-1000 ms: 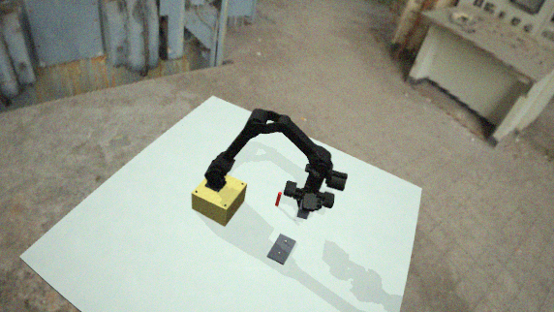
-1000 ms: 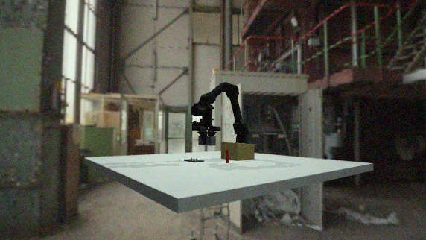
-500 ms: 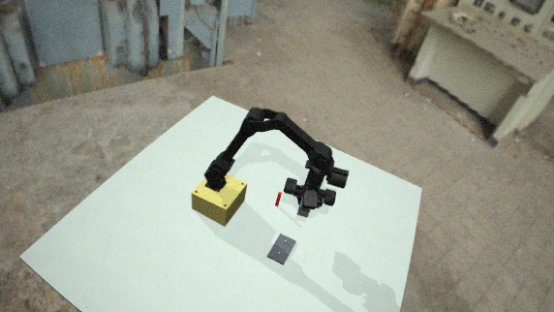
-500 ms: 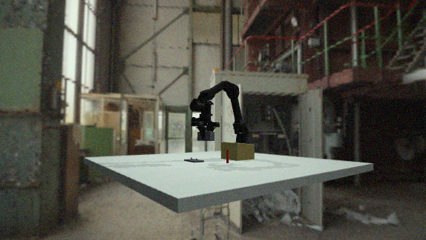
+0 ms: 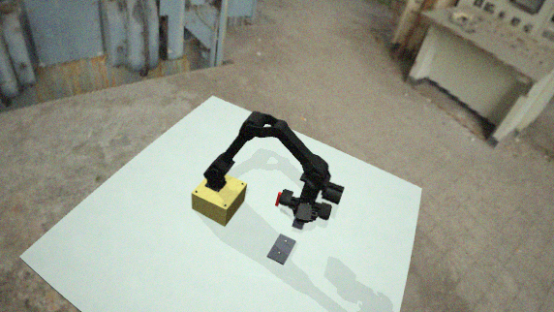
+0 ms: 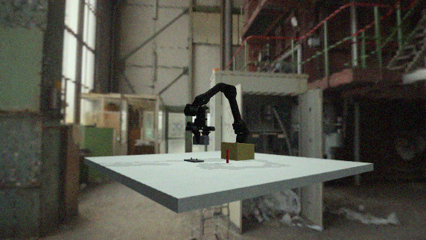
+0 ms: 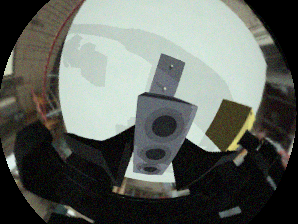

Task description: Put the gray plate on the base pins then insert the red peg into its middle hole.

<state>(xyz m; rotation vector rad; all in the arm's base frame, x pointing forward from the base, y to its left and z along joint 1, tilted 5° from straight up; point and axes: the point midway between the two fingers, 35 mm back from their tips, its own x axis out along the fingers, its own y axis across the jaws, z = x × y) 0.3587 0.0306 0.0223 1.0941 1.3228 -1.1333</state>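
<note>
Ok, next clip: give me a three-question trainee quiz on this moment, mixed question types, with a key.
1. True or false: the gray plate already lies flat on the base.
2. Where is the red peg?
A. In the pincer
B. Standing upright on the white table, apart from the base
C. In the plate's middle hole
3. Fill in: the pincer is shut on the ____, in the air above the table.

Key
1. False: the plate hangs in the pincer, above the table; the base with its two pins lies bare.
2. B
3. gray plate
</note>
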